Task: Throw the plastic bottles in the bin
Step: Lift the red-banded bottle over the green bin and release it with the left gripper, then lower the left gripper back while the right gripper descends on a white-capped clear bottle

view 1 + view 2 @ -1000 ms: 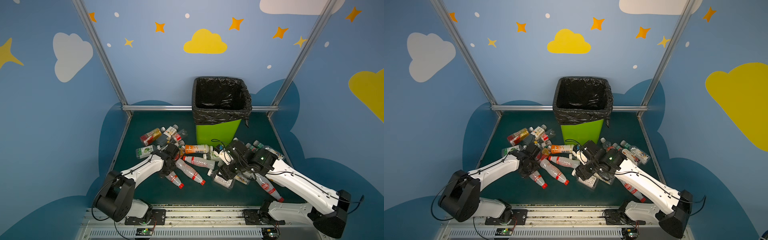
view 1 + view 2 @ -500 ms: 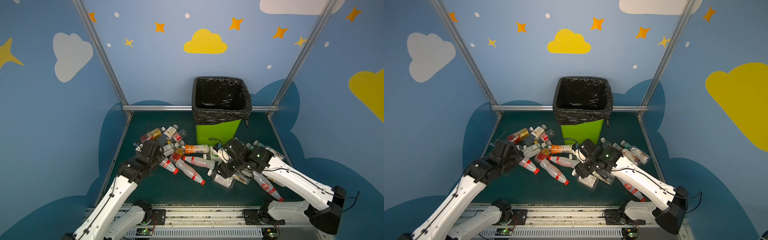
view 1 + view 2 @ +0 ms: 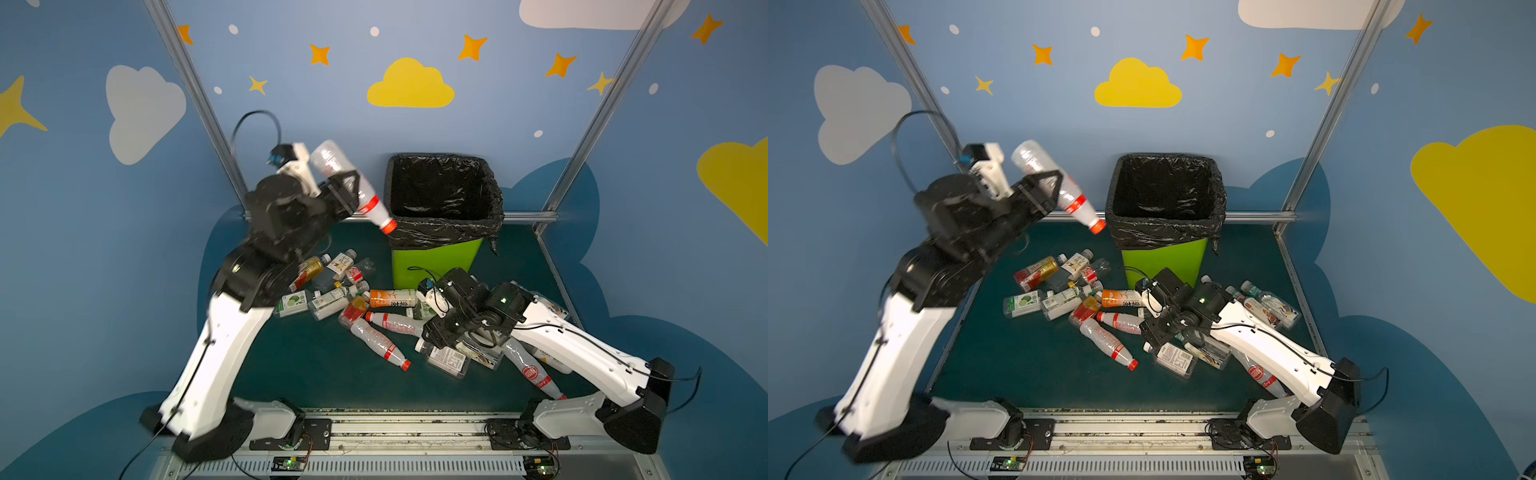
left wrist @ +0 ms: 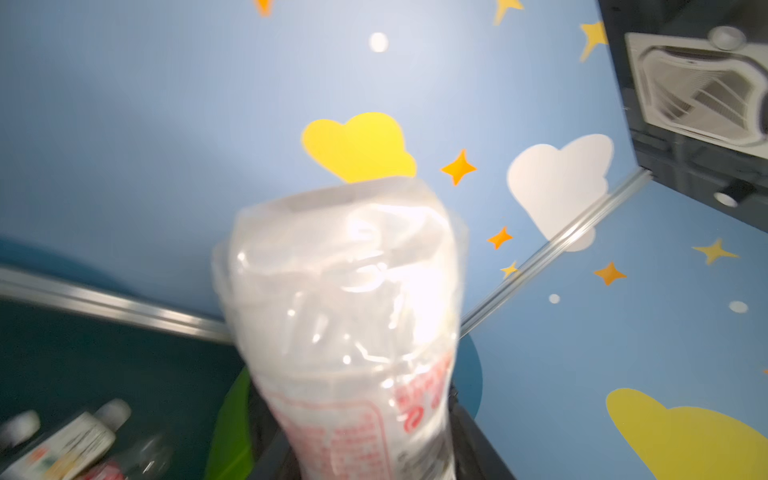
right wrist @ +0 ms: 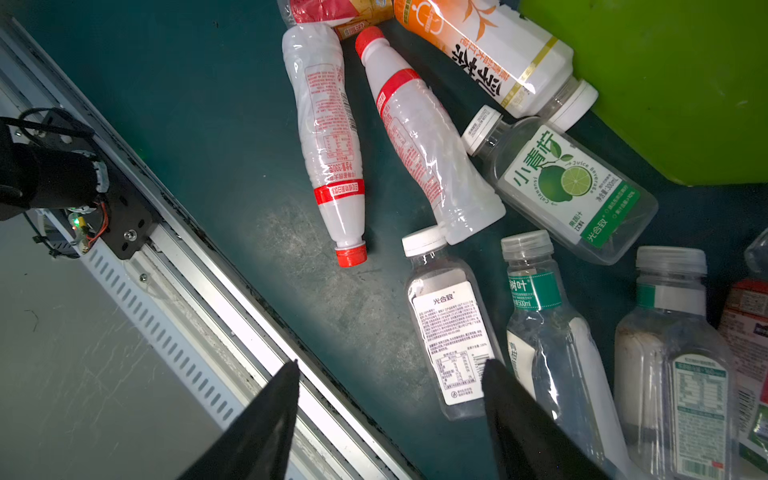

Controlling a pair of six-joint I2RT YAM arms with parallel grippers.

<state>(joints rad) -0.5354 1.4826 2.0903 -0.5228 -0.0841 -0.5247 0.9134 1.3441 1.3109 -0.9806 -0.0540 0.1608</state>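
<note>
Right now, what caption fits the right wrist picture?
Open right pincer above bottles lying beside the green bin.

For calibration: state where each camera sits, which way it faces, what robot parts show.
Top views: high in front, looking down at bin, lying bottles, both whole arms.
Left wrist: on raised left arm, facing blue wall; held bottle nearly hides left pincer.
Right wrist: on right arm, looking down past open right pincer at lying bottles.
Shared: bin's green wall, top views and right wrist.

The left arm reaches high with left tool (image 3: 347, 187) clamped; right arm stretches low, right tool (image 5: 390, 368) parted.
</note>
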